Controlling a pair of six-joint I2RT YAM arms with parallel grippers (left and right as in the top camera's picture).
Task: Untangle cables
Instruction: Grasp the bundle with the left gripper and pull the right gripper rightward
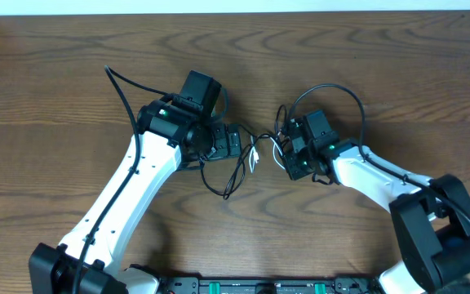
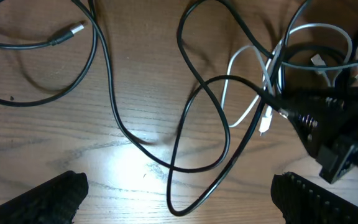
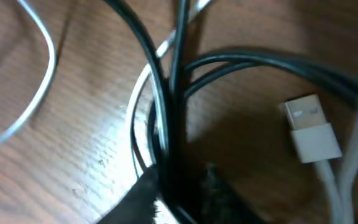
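The cables lie tangled on the wooden table between my two grippers. A black cable (image 1: 228, 186) makes loose crossing loops (image 2: 194, 124), and a white cable (image 1: 254, 157) winds through them (image 2: 248, 107). My left gripper (image 1: 233, 143) hovers over the loops, open wide (image 2: 179, 208), with one loop end lying on the wood between its fingers (image 2: 48, 199) and touching neither. My right gripper (image 1: 284, 152) is closing (image 3: 173, 199) on a bunch of black cables (image 3: 166, 118) that runs down between its fingers. A white USB plug (image 3: 309, 127) lies just right of that bunch.
A black cable end with a metal plug (image 2: 72, 30) lies at the upper left of the left wrist view. The right gripper's black body (image 2: 337, 134) stands close to the tangle on its right. The arms' own thicker black wires (image 1: 125, 90) arch above the table (image 1: 55, 49).
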